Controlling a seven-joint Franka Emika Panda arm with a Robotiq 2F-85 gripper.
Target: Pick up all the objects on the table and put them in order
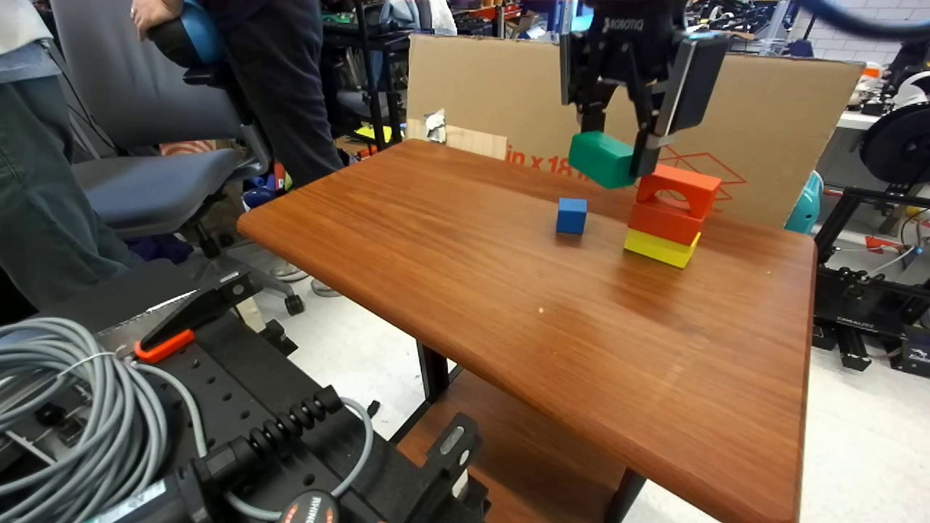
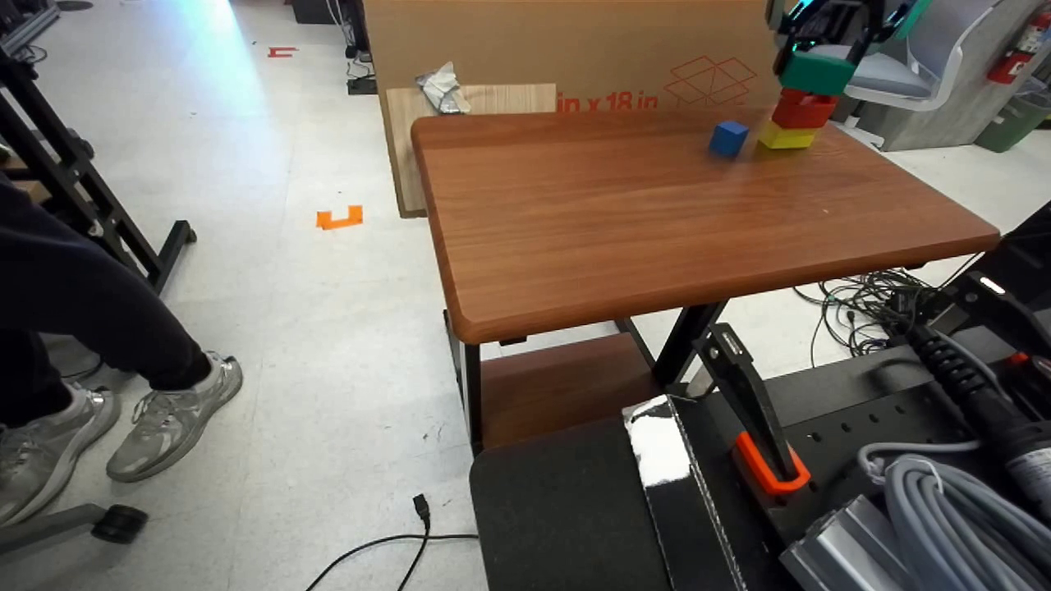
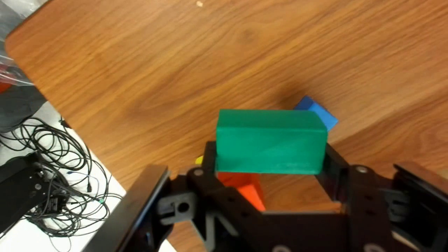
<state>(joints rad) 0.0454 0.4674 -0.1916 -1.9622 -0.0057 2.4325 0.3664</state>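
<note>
Gripping the green block [image 1: 601, 160] by its ends in the claw [image 3: 270, 161], aloft near the stack [image 1: 665, 222] on the worktop [image 1: 501, 290], built of yellow block [image 1: 660, 249], red block [image 1: 662, 221] and, topmost, orange arch [image 1: 683, 183]. Probably meant for that flat top: center above it, square up, lower gently, loosen only upon full contact. Avoid brushing the blue cube [image 1: 571, 216] nearby. For containers, note a likely green bin [image 2: 1016, 123], too distant for judging contents.

cube [image 1: 571, 216] on tbl [image 1: 523, 283], l. of blk stack [image 1: 665, 220] in both ext. views.
</note>
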